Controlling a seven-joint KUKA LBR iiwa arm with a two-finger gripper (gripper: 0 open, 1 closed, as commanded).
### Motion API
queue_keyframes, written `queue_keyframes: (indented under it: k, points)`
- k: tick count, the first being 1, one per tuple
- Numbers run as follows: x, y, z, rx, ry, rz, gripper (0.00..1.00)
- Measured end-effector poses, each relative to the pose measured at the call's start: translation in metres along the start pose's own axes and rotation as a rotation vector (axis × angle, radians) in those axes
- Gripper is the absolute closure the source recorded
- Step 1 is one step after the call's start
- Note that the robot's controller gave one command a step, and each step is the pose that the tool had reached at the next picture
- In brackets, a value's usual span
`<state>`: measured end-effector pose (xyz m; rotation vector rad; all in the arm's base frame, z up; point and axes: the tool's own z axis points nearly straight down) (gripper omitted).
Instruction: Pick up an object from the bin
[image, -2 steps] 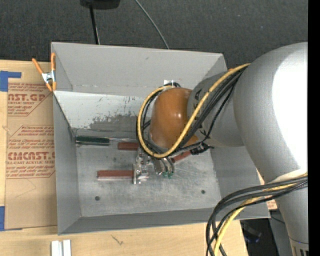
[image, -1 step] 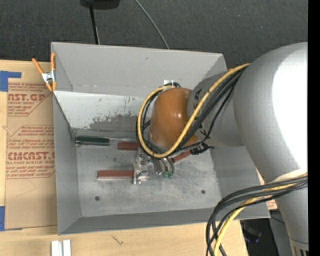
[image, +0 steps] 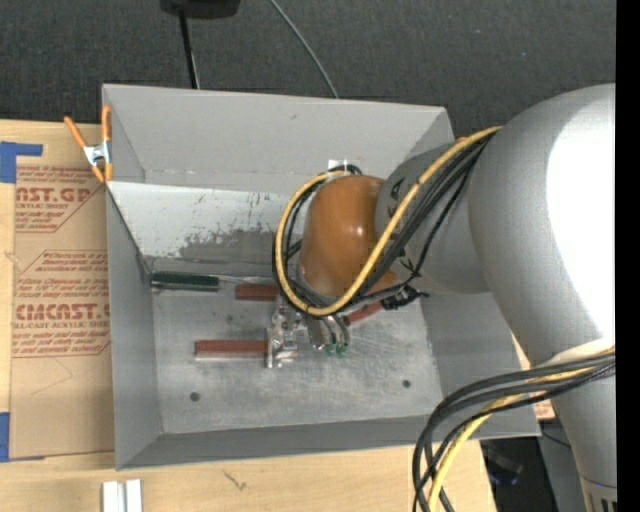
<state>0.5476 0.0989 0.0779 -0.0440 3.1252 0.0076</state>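
From my console I see the gripper (image: 281, 345) low over the floor of the grey bin (image: 262, 140), at the right end of a flat brown bar (image: 228, 348). The bar lies level on the floor, running left to right. The gripper's bright metal tip is at that right end, but I cannot make out whether it touches the bar or only stands just beside it. I also cannot tell whether the gripper is released, clenched or grasping anything, because the tip reads as a small shiny tangle.

Above the bar's right end sits the rounded orange cover (image: 335, 240) on the wrist, with black and yellow cables (image: 290, 255) looped around it. Past the bar's right end, just beyond the gripper, lies a small green thing (image: 336, 349) whose shape I cannot judge. Behind the bar, toward the sloping back wall, a short brown piece (image: 255, 292) lies apart from it. Further left along that wall rests a dark green stick (image: 185, 283). Behind and to the right of the bar, a reddish piece (image: 362, 312) pokes out from under the arm.
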Motion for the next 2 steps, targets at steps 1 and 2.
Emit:
queue_keyframes:
  k: [1, 2]
  points:
    - [0.007, -0.015, -0.032, 0.003, 0.012, 0.001, 1.00]
    - [-0.021, 0.042, -0.138, 0.003, 0.013, -0.067, 1.00]
